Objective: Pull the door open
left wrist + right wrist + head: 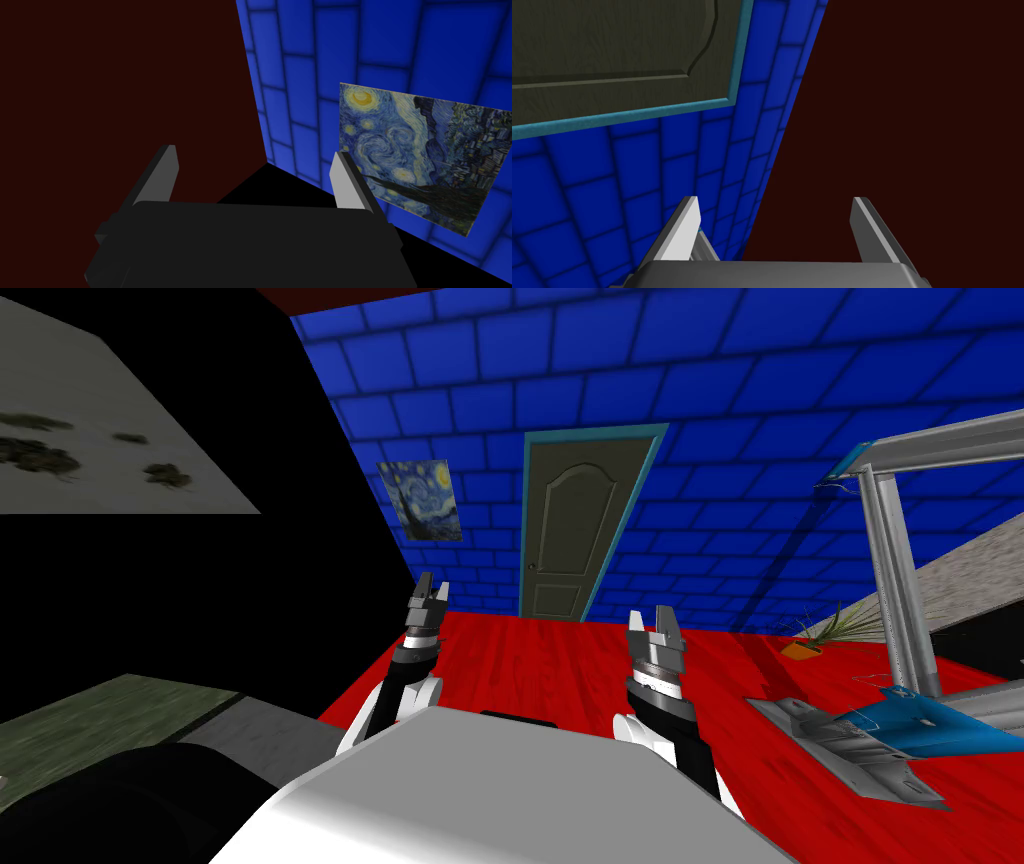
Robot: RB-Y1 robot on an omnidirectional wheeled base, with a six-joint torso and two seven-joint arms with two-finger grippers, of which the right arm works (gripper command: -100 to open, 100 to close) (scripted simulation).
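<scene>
Door shut, well off across floor. Prob rigid, hinged, heavyish: grab knob at left edge. L end effector, R end effector both spread, empty.

A swirling night-sky painting hung on the blue tiled wall, which met a glossy red floor. To the right, a small potted plant stood on that floor near the wall, just beside a grey metal frame with blue panels. A black area spread across the left, with a pale mottled slab above it.
</scene>
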